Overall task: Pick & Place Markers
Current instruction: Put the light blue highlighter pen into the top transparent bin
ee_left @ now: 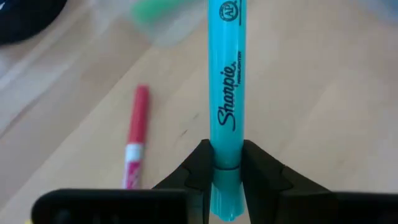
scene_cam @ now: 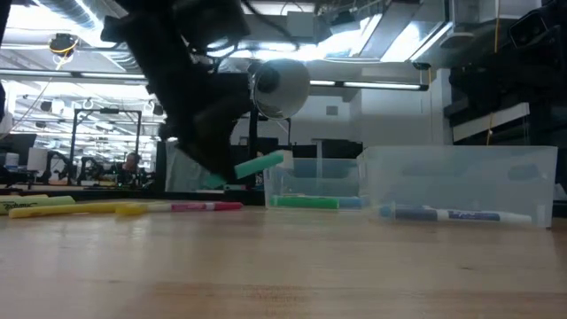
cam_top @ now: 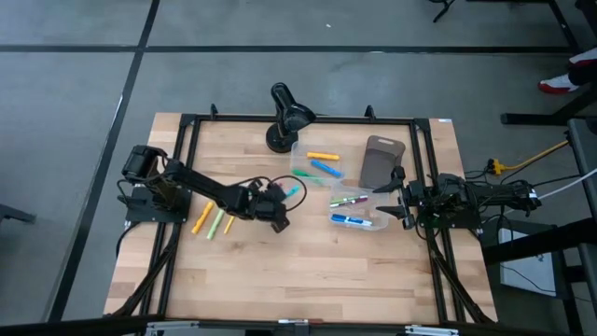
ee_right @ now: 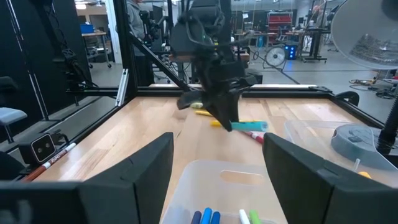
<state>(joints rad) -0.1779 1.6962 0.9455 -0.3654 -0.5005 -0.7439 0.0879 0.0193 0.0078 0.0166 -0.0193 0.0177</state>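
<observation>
one teal marker was clamped in the left gripper's jaws, lifted just off the tabletop at frame centre; the right gripper waited with jaws spread over a clear bin at right.

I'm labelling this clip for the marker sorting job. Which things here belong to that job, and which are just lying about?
Part of the job:
- teal marker, clamped in the left gripper
- loose markers on the wood
- clear bins holding sorted markers
- right gripper, open, waiting over a bin

Just lying about:
- grey-brown tray
- black lamp
</observation>
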